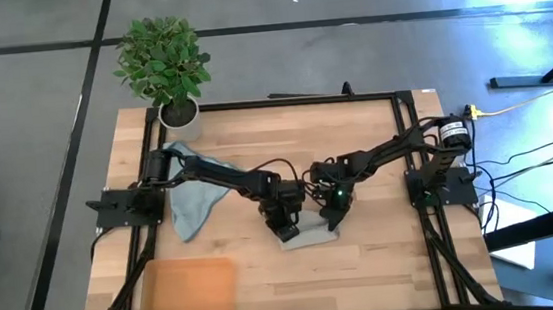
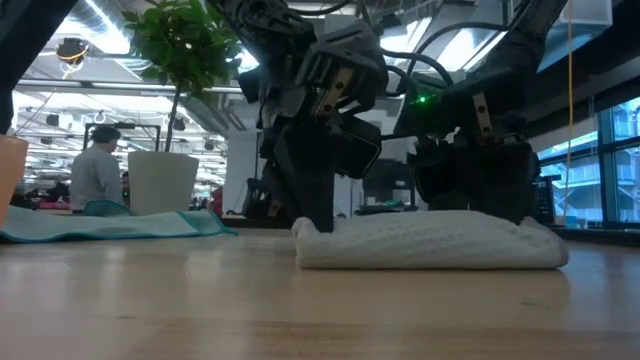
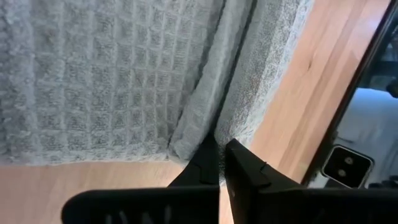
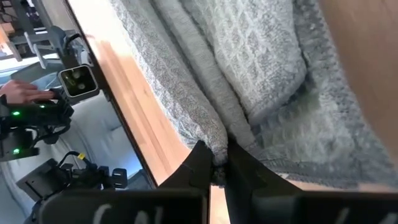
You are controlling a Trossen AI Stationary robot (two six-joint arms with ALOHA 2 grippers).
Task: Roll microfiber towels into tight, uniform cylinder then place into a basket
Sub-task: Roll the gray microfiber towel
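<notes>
The pale grey-green towel [image 1: 309, 234] lies partly folded over on the table's near middle; in the low view it is a low, thick bundle [image 2: 430, 240]. My left gripper [image 1: 282, 221] is shut on its left end and my right gripper [image 1: 334, 210] is shut on its right end, both pointing down. The light blue-teal towel [image 1: 195, 197] lies flat at the left, under the left arm. The orange-tan basket [image 1: 188, 291] stands at the near left, and no towel shows in it. My left gripper pinches a folded edge of the grey towel near its corner [image 3: 198, 134] between its two fingertips, coming from above. The towel rests on the table. My right gripper pinches a bunched fold at the towel's edge [image 4: 214, 140] between its fingertips, from above. The cloth there is several layers and lies on the table.
A white pot with a green plant [image 1: 177, 111] stands at the table's far left corner. A black frame [image 1: 399, 124] runs around the table top. A person [image 2: 98, 170] sits in the room beyond the table.
</notes>
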